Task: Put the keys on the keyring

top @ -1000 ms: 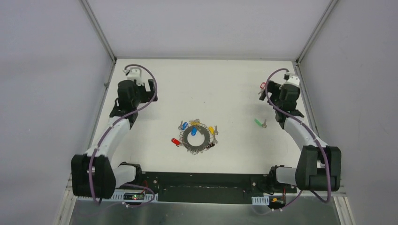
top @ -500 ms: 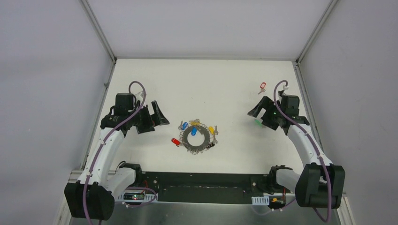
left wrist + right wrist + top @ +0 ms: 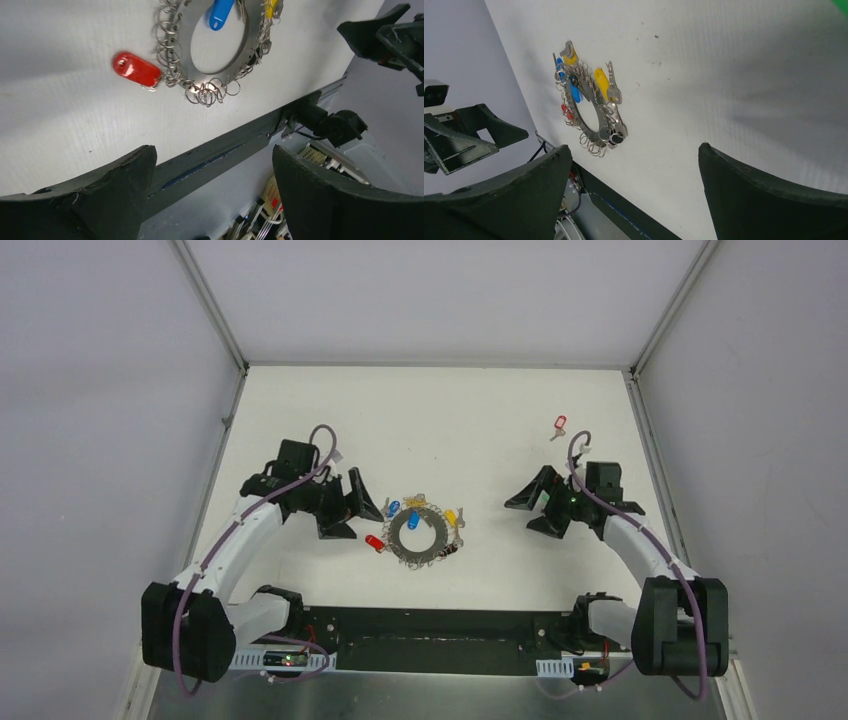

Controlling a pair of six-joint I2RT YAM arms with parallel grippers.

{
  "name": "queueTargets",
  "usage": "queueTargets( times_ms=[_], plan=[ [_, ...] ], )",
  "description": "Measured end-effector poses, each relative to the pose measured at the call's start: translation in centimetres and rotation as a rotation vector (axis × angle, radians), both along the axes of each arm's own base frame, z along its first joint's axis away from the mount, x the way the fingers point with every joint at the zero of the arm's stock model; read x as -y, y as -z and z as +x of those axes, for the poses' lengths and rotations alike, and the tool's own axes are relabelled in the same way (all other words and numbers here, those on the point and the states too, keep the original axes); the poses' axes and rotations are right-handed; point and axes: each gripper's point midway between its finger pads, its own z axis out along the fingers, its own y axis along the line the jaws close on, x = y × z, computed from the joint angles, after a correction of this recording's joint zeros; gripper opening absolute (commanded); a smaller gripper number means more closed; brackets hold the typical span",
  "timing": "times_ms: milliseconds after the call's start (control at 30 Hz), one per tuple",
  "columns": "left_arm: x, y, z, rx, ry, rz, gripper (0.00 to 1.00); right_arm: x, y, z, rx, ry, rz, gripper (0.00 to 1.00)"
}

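Beside the keyring [image 3: 417,534], at its left fringe, lay a red-tagged key [image 3: 375,542]; whether it was hooked on I could not tell. Left hand [image 3: 358,517] and right hand [image 3: 520,517] flanked the keyring, fingers wide apart, empty. A loose red-tagged key [image 3: 559,425] lay well beyond it. Closing squarely on the tag would probably serve best. The bench [image 3: 480,430] was white and matte, with pale grey walls around it.

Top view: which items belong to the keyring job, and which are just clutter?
Job:
- keyring
- keys at its rim: blue-tagged key, yellow-tagged key, red-tagged key
- loose red-tagged key, far right
- left pincer and right pincer, both open and empty

Not job:
- circuit board
- black base rail
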Motion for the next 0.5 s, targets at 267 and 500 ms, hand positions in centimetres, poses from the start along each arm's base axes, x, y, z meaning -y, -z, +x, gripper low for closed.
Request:
queueTargets(
  times_ms=[267, 500],
  plan=[
    [6.4, 2.7, -1.8, -0.11, 0.195, 0.013, 0.83, -5.1, 0.8, -2.9, -0.041, -0.143, 0.052, 0.99],
    [10.0, 3.8, -1.6, -0.106, 0.212, 0.013, 0.77, -8.2, 3.1, -6.9, -0.133, -0.199, 0.063, 0.99]
  ],
)
